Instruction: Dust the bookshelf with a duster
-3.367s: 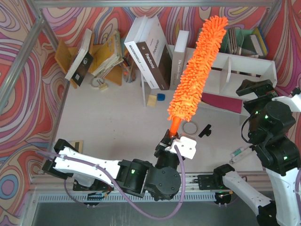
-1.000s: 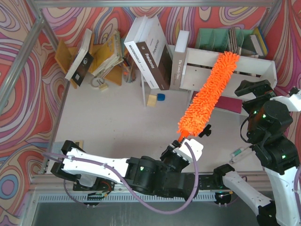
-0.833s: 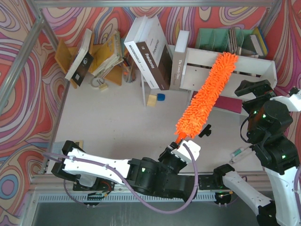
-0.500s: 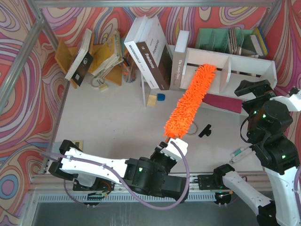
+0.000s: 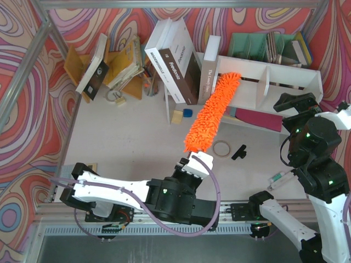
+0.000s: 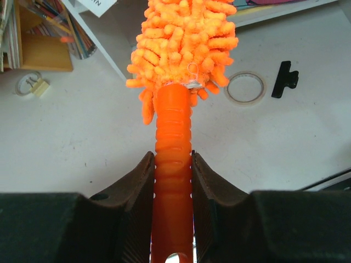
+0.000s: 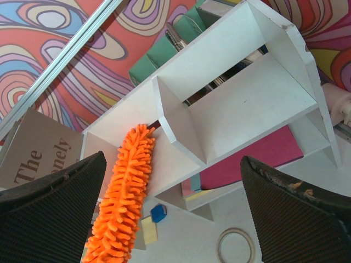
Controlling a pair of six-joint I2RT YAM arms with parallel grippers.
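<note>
The orange duster (image 5: 210, 112) slants up from my left gripper (image 5: 193, 163) into the left compartment of the white bookshelf (image 5: 290, 79). Its fluffy tip (image 7: 136, 143) lies inside that compartment near the back. In the left wrist view the ribbed orange handle (image 6: 173, 153) is clamped between my fingers (image 6: 137, 186), so the left gripper (image 6: 173, 164) is shut on it. My right gripper (image 7: 175, 219) hangs to the right of the shelf, wide open, holding nothing. Its arm (image 5: 313, 145) stands at the right edge.
Books (image 5: 173, 60) lean left of the shelf, with a mint-green organizer (image 5: 258, 46) behind it. A magenta book (image 5: 259, 119) lies under the shelf. A tape ring (image 5: 221, 148), a black clip (image 5: 239, 152), a blue block (image 5: 187, 113) and a tan block (image 5: 176, 116) lie on the table.
The left arm has swung the duster leftward. The right arm has not moved.
</note>
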